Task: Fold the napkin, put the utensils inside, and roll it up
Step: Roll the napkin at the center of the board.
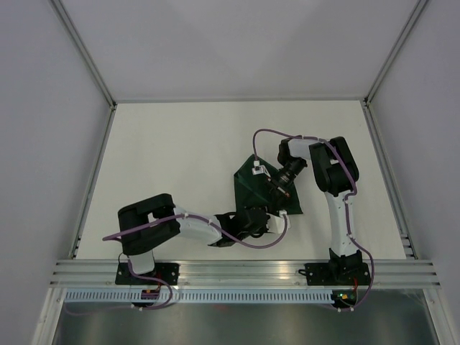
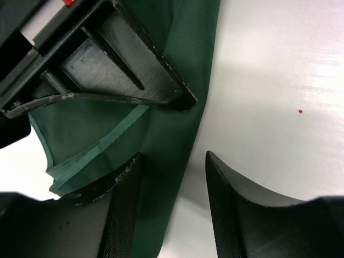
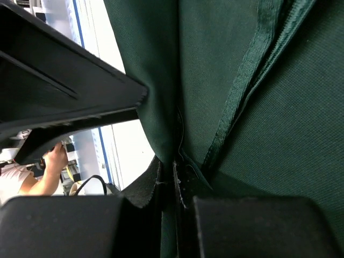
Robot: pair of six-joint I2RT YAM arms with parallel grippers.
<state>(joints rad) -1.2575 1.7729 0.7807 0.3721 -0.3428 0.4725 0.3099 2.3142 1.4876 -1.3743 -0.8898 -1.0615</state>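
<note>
The dark green napkin (image 1: pixel 248 183) lies partly folded on the white table, right of centre. My right gripper (image 1: pixel 277 192) reaches over it from the right and is shut on a raised fold of the cloth (image 3: pixel 215 80), pinched between its pads at the jaws (image 3: pixel 174 166). My left gripper (image 1: pixel 267 218) is at the napkin's near edge, open (image 2: pixel 173 161). Its left finger (image 2: pixel 126 188) rests over the cloth (image 2: pixel 161 140) and its right finger (image 2: pixel 236 199) is over bare table. The napkin's edge lies in the gap, not gripped. No utensils are in view.
The right gripper's black finger (image 2: pixel 107 64) sits just ahead of the left jaws, and the left gripper's finger (image 3: pixel 64 102) shows in the right wrist view. Bare white table (image 1: pixel 180 144) lies to the left and back. Walls enclose the table; an aluminium rail (image 1: pixel 244 269) runs along the near edge.
</note>
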